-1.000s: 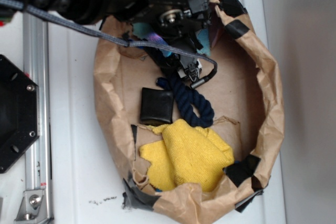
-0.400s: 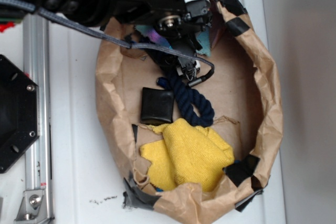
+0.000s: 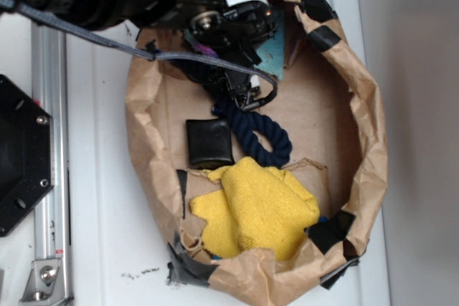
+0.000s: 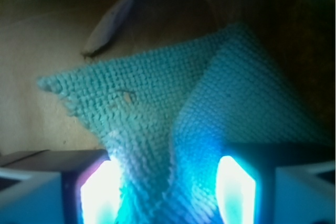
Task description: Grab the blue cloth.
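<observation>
The blue cloth point(image 4: 157, 87) is a pale teal woven rag with a ragged pointed corner. It fills the wrist view, and its folds bunch together between my two glowing fingertips point(image 4: 102, 192). My gripper point(image 4: 168, 195) is open. In the exterior view only a teal patch of the cloth point(image 3: 276, 48) shows at the far end of the brown paper bin, beside and under my black wrist. My gripper point(image 3: 244, 44) is mostly hidden there by the arm.
A navy rope loop point(image 3: 258, 134), a black square pad point(image 3: 209, 142) and a yellow fuzzy cloth point(image 3: 258, 209) lie in the crumpled paper bin point(image 3: 369, 141). A metal rail point(image 3: 50, 141) and a black plate point(image 3: 21, 155) stand to the left.
My arm has moved left and a little toward the far end of the bin. More of the teal cloth shows beside the wrist. The black pad sits slightly further left.
</observation>
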Tool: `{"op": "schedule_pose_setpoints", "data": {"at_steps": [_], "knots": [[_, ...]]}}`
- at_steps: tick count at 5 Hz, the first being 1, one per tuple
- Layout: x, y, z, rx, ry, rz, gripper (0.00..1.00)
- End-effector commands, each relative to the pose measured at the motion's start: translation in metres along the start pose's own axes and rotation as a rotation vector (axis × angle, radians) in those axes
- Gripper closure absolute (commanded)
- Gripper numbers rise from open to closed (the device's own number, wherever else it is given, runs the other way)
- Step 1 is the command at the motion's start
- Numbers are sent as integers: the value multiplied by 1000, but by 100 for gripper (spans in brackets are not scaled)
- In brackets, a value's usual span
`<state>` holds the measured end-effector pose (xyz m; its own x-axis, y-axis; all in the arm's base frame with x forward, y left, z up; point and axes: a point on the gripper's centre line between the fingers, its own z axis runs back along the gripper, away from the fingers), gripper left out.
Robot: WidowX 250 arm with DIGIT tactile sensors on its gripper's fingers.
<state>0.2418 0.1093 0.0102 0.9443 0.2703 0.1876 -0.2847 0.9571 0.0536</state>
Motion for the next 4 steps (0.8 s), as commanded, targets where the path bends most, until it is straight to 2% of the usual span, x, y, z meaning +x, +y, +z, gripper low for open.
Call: {"op": "schedule_pose_setpoints", "data": {"at_steps": [1,2,4], "knots": [[-1,7,4,18,36,19,100],[4,3,11,28,42,-7,100],[20,-24,59,62,-14,-137,100]]}}
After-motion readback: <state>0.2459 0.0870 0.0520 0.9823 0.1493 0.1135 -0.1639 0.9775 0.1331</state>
